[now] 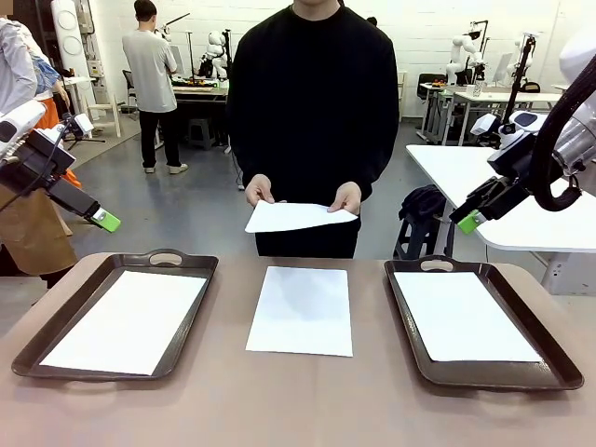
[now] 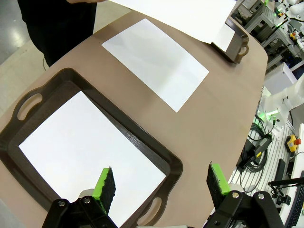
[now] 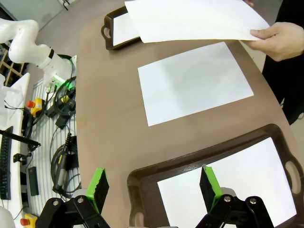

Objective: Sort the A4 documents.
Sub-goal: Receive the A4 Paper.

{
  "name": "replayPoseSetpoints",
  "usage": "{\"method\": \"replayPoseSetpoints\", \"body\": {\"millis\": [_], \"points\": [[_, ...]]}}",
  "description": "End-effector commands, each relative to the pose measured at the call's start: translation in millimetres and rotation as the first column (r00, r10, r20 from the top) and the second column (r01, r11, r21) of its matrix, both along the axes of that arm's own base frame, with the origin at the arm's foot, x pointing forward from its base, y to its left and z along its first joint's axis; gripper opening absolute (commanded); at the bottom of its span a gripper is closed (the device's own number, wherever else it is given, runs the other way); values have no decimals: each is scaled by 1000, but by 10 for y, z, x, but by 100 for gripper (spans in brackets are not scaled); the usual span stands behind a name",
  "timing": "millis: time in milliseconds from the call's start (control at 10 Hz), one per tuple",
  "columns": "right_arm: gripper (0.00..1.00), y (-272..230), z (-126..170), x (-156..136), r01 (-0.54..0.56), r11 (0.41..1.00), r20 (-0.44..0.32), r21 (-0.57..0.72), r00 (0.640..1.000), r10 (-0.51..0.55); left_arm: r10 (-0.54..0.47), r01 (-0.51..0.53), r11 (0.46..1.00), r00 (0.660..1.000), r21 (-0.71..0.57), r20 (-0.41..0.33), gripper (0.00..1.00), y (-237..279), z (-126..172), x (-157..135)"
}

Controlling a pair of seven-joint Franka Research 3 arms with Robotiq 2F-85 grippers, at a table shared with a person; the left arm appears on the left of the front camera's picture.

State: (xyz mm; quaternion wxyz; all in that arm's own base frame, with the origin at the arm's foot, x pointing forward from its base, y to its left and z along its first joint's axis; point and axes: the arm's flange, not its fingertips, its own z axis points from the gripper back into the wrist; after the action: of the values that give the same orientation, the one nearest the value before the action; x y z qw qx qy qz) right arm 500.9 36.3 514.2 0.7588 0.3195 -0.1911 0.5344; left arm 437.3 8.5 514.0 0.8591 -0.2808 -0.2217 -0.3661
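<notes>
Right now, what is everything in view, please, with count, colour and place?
thin white A4 paper sheets: four, white, one in each tray, one on the table between them, one in the person's hands
dark brown rectangular trays with handles: two, dark brown, table's left and right
brown table: one, brown, under everything
person's hands: two, far side, holding one sheet
left gripper: one, black with green pads, open, raised left
right gripper: one, black with green pads, open, raised right
</notes>
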Motion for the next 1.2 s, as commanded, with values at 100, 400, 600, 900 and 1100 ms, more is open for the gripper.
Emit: {"method": "replayPoseSetpoints", "body": {"millis": [100,400,600,900,1100], "points": [[100,18,-8,6,-4,1000,10,-4,1000,4,-9,9,1000,1000,1,3,100,-5,-3,-5],[100,18,-8,6,-4,1000,10,-4,1000,4,-9,9,1000,1000,1,3,100,-5,-3,-5],[100,18,-8,6,-4,1000,10,-4,1000,4,-9,9,1000,1000,1,3,100,-5,-3,-5],[100,18,-8,6,-4,1000,10,-4,1000,4,-9,9,1000,1000,1,3,100,-5,-3,-5],[100,18,-8,6,-4,1000,10,-4,1000,4,-9,9,1000,1000,1,3,100,-5,-3,-5]]}}
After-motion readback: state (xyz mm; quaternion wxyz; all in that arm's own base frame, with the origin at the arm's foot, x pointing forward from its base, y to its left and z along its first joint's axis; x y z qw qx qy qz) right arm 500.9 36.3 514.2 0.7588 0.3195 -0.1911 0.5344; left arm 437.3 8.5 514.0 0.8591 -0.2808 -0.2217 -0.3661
